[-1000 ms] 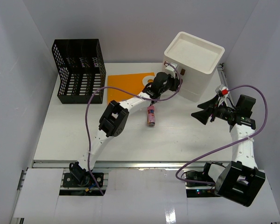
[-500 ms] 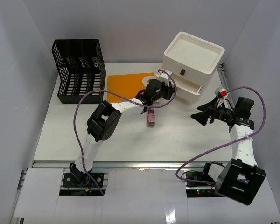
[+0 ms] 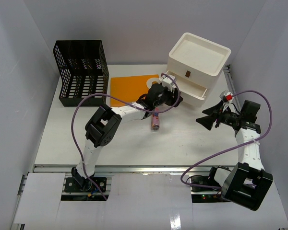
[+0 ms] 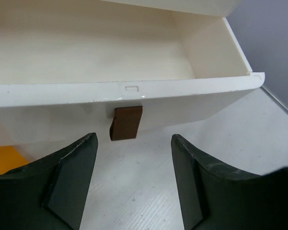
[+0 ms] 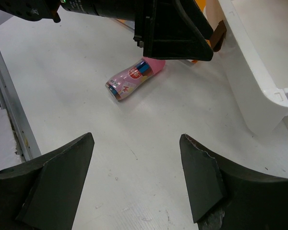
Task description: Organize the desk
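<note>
The drawer, shut a second ago, is now pulled out. The left pincer hangs spread just off its brown tab, and the right pincer is spread too. On the worktop beneath both arms lies a pink tube, probably next to be stowed.

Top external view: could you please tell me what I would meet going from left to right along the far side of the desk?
black mesh basket → orange sheet → white drawer box
</note>
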